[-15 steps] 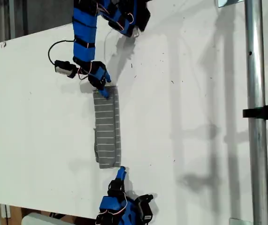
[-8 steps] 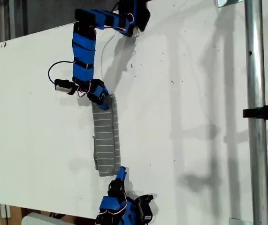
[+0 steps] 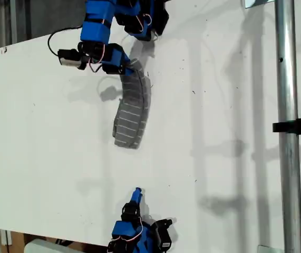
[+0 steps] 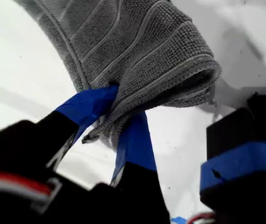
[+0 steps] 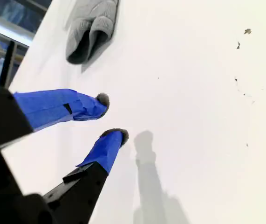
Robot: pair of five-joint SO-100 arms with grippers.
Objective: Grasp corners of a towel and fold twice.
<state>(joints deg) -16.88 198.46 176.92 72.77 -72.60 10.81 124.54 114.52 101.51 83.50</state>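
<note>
Since a second ago the folded towel (image 3: 132, 113) has been dragged away from my second end effector (image 5: 112, 116) and hoisted at its far end: earlier it lay flat as a narrow strip reaching almost to that end effector's tips, and now it arcs up from the worktop (image 3: 219, 105), its upper end lifted and only its lower end seeming to rest on the surface. I judge this to be the second fold under way, the pinched end being carried over toward the free end, with the first fold already in the cloth, since it shows as a doubled strip. My first end effector (image 4: 116, 119) is clamped on the towel's corners (image 4: 105, 133), its blue-taped fingers (image 4: 88, 105) pressed either side of the bunched, layered edge, so the cloth hangs directly from its tips and spreads away in front of it. My second end effector holds nothing; its fingertips (image 5: 102, 99) stand a narrow gap apart, hovering over bare worktop, and the towel's free end lies well ahead of it, clear of contact. With only one end gripped, the strip may swing or twist as it comes over, so the layers could land askew.
</note>
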